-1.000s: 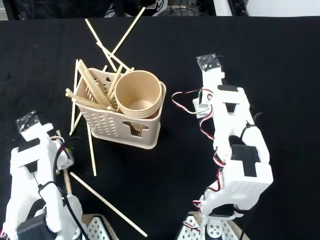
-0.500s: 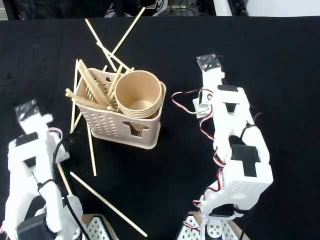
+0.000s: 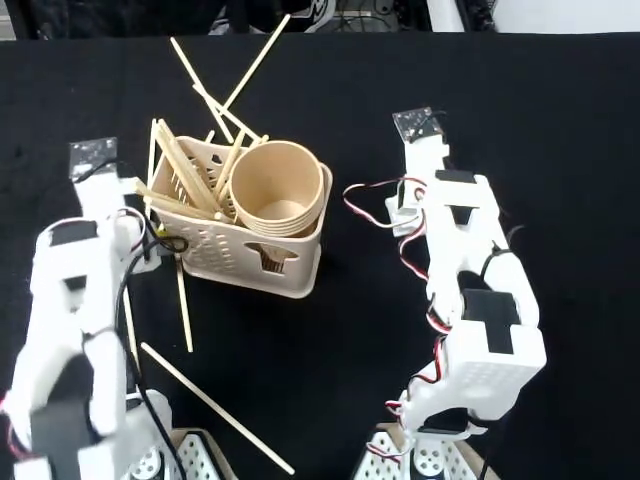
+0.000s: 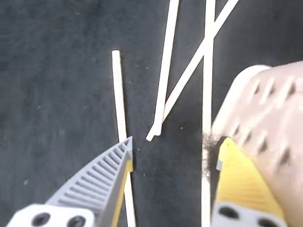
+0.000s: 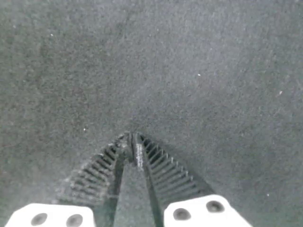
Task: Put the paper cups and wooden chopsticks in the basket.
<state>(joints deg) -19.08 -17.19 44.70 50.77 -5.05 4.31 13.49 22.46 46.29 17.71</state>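
Risking basket knock: left gripper (image 4: 175, 142) hung with jaws wide apart, one jaw just beside basket (image 3: 240, 255) wall; closing there could shove or tip it, spilling leaning sticks. Crossed loose chopsticks (image 4: 164, 71) beneath could get pinched together or skid on table (image 3: 560, 120). Basket held stacked paper cups (image 3: 277, 190) and chopstick bundle (image 3: 185, 170) poking over rim. Right gripper (image 5: 132, 142) was pressed together, empty, over bare table.

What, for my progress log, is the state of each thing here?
Basket: upright, partly filled.
Cups: nested, upright in the basket.
Stowed chopsticks: leaning in the basket.
Loose chopsticks: flat on the table.
Left gripper: open, empty, beside the basket.
Right gripper: shut, empty.
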